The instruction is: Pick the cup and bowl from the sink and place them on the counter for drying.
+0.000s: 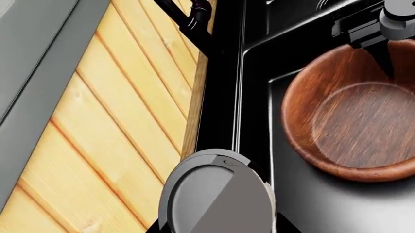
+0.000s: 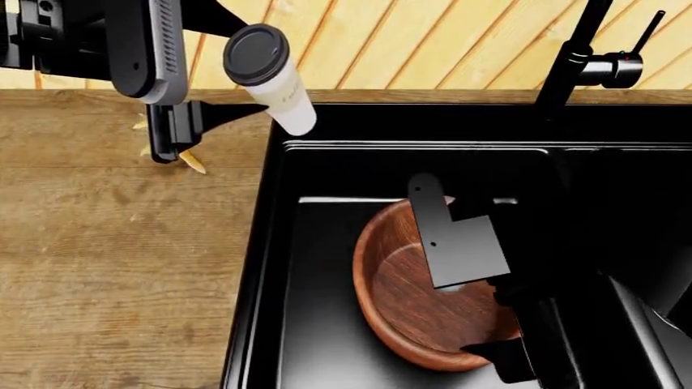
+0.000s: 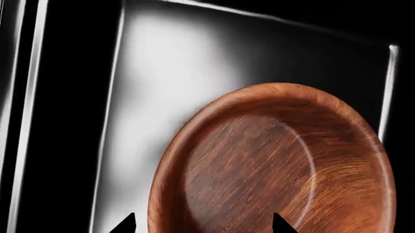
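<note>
The left gripper (image 2: 254, 113) clamps the slim white black-lidded cup (image 2: 271, 77), tilted above the wood-grain counter (image 2: 108, 267). The right gripper (image 3: 202, 224), jaws apart, straddles the reddish-brown wooden bowl's (image 2: 406, 300) rim in the black sink (image 2: 313, 267).

I see a white cup (image 2: 287, 96) with a black lid (image 2: 256, 54) at upper left of the head view. Below centre sits the reddish-brown bowl (image 2: 403, 301), its grain streaked dark, in the glossy black sink (image 2: 271, 267). The counter (image 2: 108, 259) is light brown wood-grain; the wall (image 2: 433, 40) is pale yellow planks with orange seams.
</note>
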Robot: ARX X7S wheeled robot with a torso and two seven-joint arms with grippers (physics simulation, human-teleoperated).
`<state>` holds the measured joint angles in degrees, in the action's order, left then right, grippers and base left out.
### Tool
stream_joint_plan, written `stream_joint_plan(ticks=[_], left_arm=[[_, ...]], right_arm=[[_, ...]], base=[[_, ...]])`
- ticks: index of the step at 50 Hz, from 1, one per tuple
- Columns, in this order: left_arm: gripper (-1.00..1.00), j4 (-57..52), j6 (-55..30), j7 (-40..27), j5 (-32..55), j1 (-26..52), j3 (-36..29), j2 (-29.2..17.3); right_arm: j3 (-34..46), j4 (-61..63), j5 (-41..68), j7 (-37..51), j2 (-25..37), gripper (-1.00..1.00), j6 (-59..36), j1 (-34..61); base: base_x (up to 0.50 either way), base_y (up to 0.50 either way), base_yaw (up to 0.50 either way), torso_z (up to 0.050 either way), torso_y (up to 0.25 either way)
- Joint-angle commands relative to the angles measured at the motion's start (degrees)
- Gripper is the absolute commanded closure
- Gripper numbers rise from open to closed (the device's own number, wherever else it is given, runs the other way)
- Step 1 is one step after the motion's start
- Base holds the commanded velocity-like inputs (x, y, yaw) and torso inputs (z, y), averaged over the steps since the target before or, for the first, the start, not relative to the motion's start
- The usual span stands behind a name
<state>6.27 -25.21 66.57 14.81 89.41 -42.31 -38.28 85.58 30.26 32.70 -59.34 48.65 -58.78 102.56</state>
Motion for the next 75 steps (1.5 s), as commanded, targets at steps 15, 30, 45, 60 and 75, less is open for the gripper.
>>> stream_joint_plan(ticks=[15, 30, 45, 60, 75], left_arm=[[1.00, -0.13, 0.57, -0.99, 0.44, -0.85, -0.14, -0.10], [1.00, 0.40, 1.12, -1.19, 0.33, -0.99, -0.39, 0.00], [1.00, 0.15, 1.27, -1.37, 0.58, -1.17, -0.45, -0.08], [1.00, 0.13, 1.26, -1.55, 0.77, -1.36, -0.53, -0.24], [1.00, -0.30, 1.29, -2.09, 1.19, -2.12, -0.41, -0.57]], right_arm=[[-3.59, -3.44, 4.24, 6.99, -1.19, -1.00, 1.30, -8.06], [-5.07, 0.28, 9.30, 9.07, 0.13, -1.00, -3.23, -9.18], [-3.11, 0.65, 8.63, 9.10, 1.32, -1.00, -3.33, -10.52], [-3.01, -0.60, 8.49, 9.27, 0.96, -1.00, -2.94, -10.86], [-2.03, -2.99, 7.14, 9.98, 0.57, -1.00, -1.33, -12.61]], base=[[0.00, 0.00, 0.00, 0.000, 0.000], [0.00, 0.00, 0.00, 0.000, 0.000], [0.00, 0.00, 0.00, 0.000, 0.001], [0.00, 0.00, 0.00, 0.000, 0.000], [0.00, 0.00, 0.00, 0.000, 0.000]])
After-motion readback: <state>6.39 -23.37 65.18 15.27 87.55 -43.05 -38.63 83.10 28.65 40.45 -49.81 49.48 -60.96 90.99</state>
